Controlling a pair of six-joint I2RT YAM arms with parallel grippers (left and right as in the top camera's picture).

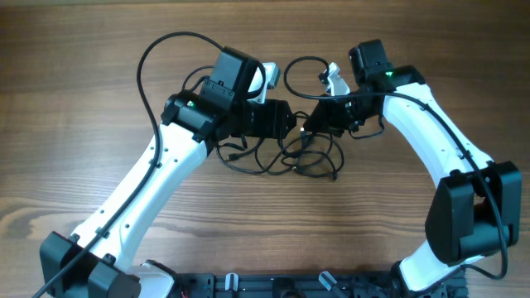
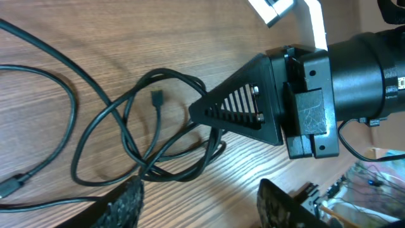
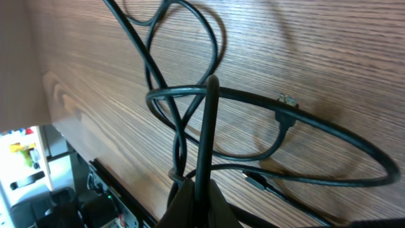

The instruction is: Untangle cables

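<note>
A tangle of thin black cables (image 1: 281, 157) lies on the wooden table between my two arms. In the left wrist view the cable loops (image 2: 126, 136) cross each other, with a small plug (image 2: 156, 98) lying inside one loop. My left gripper (image 2: 202, 202) is open and empty, well above the table next to the loops. My right gripper (image 3: 197, 196) is shut on one cable (image 3: 207, 126) that runs up out of its jaws. Its black fingers also show in the left wrist view (image 2: 205, 111), at the tangle. Two more plugs (image 3: 286, 100) (image 3: 256, 182) lie by the loops.
Both grippers (image 1: 290, 124) (image 1: 308, 126) nearly meet above the tangle. A thicker arm cable (image 1: 153, 50) arcs over the table at the back left. The arm bases (image 1: 281, 285) stand along the front edge. Bare wood (image 1: 66, 124) spreads to the left and right.
</note>
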